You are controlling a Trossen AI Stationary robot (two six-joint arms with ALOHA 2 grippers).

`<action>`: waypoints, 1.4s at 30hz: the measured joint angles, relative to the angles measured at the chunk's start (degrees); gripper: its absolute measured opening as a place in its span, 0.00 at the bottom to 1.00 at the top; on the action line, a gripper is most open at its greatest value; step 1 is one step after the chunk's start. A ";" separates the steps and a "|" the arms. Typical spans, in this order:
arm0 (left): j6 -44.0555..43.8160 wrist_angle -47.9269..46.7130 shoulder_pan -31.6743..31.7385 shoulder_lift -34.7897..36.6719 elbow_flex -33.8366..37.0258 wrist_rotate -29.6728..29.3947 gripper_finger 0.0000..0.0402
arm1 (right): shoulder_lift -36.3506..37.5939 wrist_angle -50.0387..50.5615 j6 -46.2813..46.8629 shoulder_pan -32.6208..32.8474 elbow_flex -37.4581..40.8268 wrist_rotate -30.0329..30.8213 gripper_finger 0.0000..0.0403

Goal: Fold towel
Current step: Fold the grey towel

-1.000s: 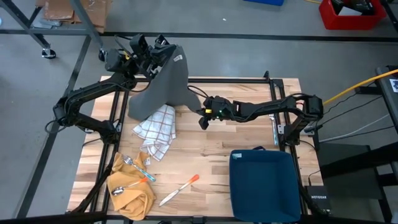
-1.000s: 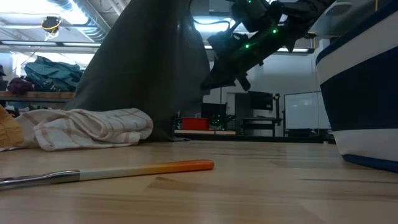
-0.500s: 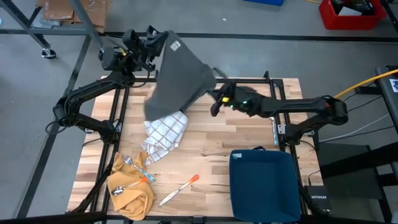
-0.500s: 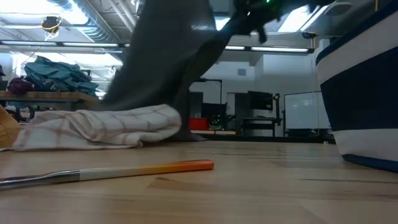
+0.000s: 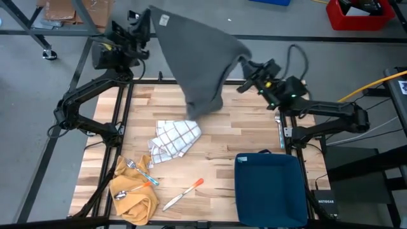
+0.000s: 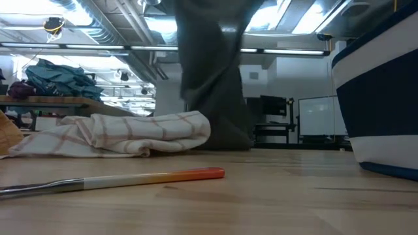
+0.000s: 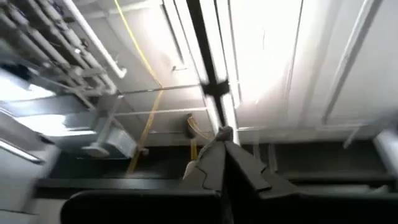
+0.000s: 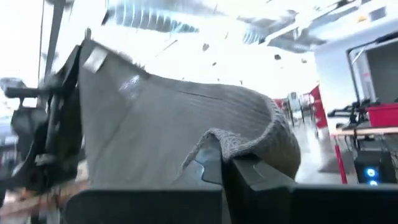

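I see both pincers clamped shut on the grey towel: left gripper on one upper corner, right gripper on the other. The towel hangs spread between them above the table's far edge, near a checked cloth.

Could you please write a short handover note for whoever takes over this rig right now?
Left gripper: shut on one top corner of the grey towel, raised over the table's far left edge.
Right gripper: shut on the opposite corner, raised at far right.
The towel hangs spread between them, its lower tip over the wooden table, beside the white checked cloth.
Done: towel lifted and opened out.
Left: lay it flat and fold it; no fold made yet.
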State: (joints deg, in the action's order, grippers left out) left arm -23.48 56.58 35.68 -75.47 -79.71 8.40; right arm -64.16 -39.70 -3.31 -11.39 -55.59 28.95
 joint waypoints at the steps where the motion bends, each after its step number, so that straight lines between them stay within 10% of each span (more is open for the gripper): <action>1: -1.69 -0.09 -0.37 -0.01 -0.52 0.31 0.00 | 0.86 -0.32 0.00 0.06 0.00 -0.08 0.00; 14: 4.62 -0.19 -3.08 -0.01 -4.60 0.57 0.00 | 11.70 -0.85 0.22 0.11 -4.23 -4.82 0.00; 32: 1.20 -0.70 -3.08 -0.01 -5.52 0.27 0.00 | 8.12 17.30 -0.04 0.11 -22.21 -8.02 0.00; 42: -1.92 -21.91 -3.78 0.06 -5.52 16.90 0.01 | 6.14 17.42 -2.00 0.11 -22.40 -7.24 0.00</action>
State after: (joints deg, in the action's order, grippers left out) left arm -25.40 34.67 31.90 -75.40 -85.23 25.30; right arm -58.02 -22.28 -5.32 -11.29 -78.00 21.70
